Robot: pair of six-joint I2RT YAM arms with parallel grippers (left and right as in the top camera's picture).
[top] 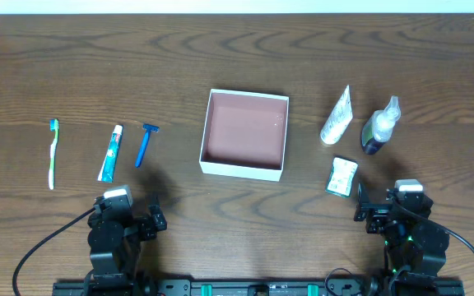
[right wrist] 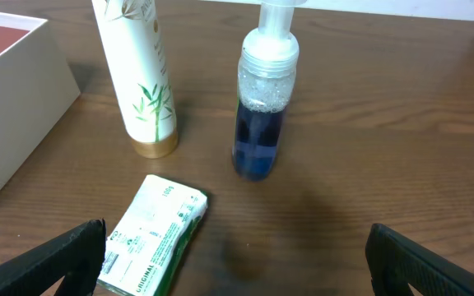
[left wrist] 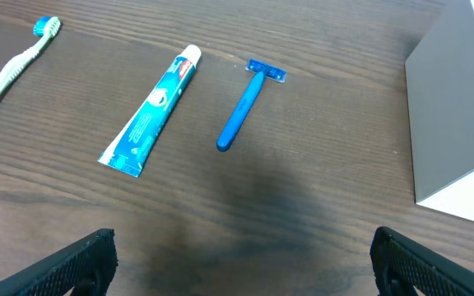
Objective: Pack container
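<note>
left tool [left wrist: 241, 265]: sat nearest the 6 o'clock edge, at about 7 o'clock of the container [top: 245, 131]; its jaws were spread wide with nothing between them, only bare surface [top: 245, 49] beneath.
right tool [right wrist: 239, 261]: sat by the same edge, at about 5 o'clock of the container; its jaws were spread wide and empty, with the soap packet [top: 341, 177] just ahead.
arm pose: both arms were folded low by their bases with wrists aimed toward 12 o'clock, neither reaching over an item.
near right item: the soap packet lay flat at 4 o'clock of the container, closest of all to a tool.
left items: the razor [top: 144, 144], toothpaste [top: 111, 153] and toothbrush [top: 53, 152] lay flat in a row at 9 o'clock of the container, apart from each other, the razor nearest the box and the toothbrush farthest.
far right items: a white tube [top: 336, 117] and a pump bottle [top: 379, 127] with dark blue liquid seemed to stand upright at 3 o'clock of the container, near each other but not touching.
container: sat mid-surface between the two groups, open side up, its pink-brown floor bare.
done: nothing, by the look of it; packing had not begun.
left to do: all six toiletries lay outside and would each need picking up and placing in the box, likely three per arm.
</note>
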